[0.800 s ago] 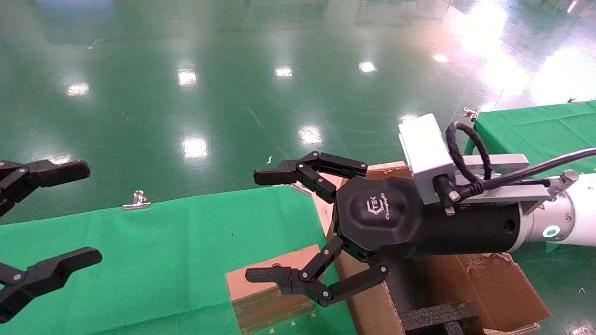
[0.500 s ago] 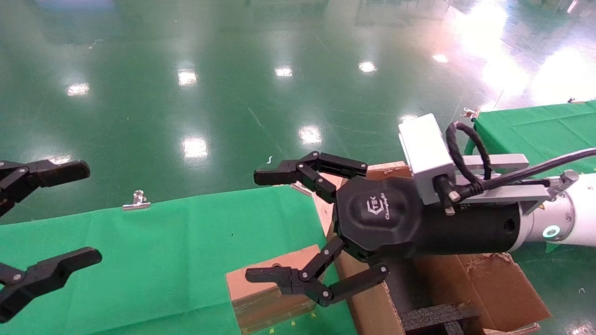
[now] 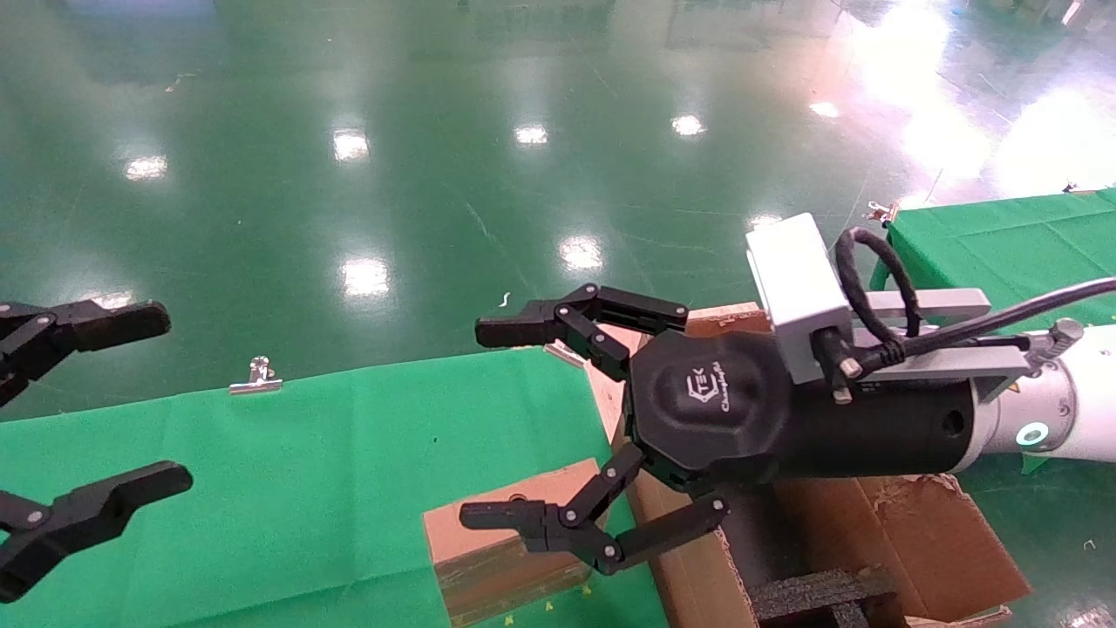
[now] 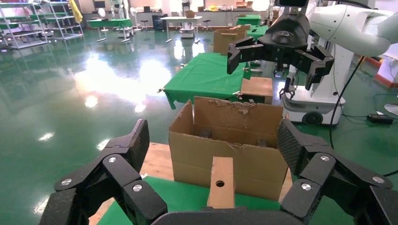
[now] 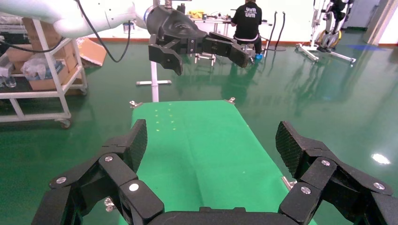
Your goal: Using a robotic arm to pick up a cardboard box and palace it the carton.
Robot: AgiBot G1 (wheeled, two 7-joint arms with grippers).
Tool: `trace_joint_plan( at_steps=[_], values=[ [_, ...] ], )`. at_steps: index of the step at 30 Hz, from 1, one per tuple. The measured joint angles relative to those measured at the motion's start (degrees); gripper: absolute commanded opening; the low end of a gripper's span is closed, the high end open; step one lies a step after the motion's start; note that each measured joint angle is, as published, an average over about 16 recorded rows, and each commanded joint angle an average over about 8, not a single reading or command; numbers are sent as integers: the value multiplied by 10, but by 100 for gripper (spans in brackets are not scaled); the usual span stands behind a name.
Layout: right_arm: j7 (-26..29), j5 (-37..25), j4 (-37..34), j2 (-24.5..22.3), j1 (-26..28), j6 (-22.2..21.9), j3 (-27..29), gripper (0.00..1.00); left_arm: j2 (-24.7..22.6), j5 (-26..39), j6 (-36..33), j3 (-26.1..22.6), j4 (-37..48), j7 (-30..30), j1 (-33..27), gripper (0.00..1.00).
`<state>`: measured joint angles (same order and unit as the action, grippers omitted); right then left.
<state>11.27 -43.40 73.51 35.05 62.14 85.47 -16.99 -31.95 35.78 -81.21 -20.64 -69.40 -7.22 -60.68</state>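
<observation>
Occlusions first: in the head view the right gripper [image 3: 497, 427] and its wrist cover the middle of the carton [image 3: 915, 532]. Only its near wall, one torn flap and a strip of black foam insert [image 3: 819, 597] show, and the frame bottom cuts the rest off. The cardboard box [image 3: 506, 541] is partly behind the lower finger and also clipped at the bottom edge. The left gripper [image 3: 91, 419] is cut by the frame's left edge, only the two fingers visible.

The left wrist view fills some of that in: the cardboard box [image 4: 221, 183] stands on edge on the green-covered bench [image 4: 187, 199], round hole facing the camera, just in front of the carton [image 4: 230, 143]. Can't tell if they touch. Carton interior is mostly dark there.

Right gripper: spread wide, empty, touching nothing. It hangs above the bench edge [image 3: 305, 471] by the box, the lower finger overlapping the box top in the head view, but the height gap can't be judged. Its wrist view shows only the bare green cloth [image 5: 202, 150] between the fingers, no box in sight.

Left gripper: also fully spread, holding nothing, off at the robot's left over the bench. A metal clip [image 3: 255, 377] sits on the cloth's far edge.
</observation>
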Motion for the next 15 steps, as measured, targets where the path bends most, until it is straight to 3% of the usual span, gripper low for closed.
trace_joint_plan(
  at_steps=[7, 15],
  values=[
    [15, -63, -7, 10, 27, 5, -33, 100, 0, 0, 0, 0, 0, 0, 0, 0],
    [38, -195, -31, 46, 93, 21, -102, 100, 0, 0, 0, 0, 0, 0, 0, 0]
  ],
)
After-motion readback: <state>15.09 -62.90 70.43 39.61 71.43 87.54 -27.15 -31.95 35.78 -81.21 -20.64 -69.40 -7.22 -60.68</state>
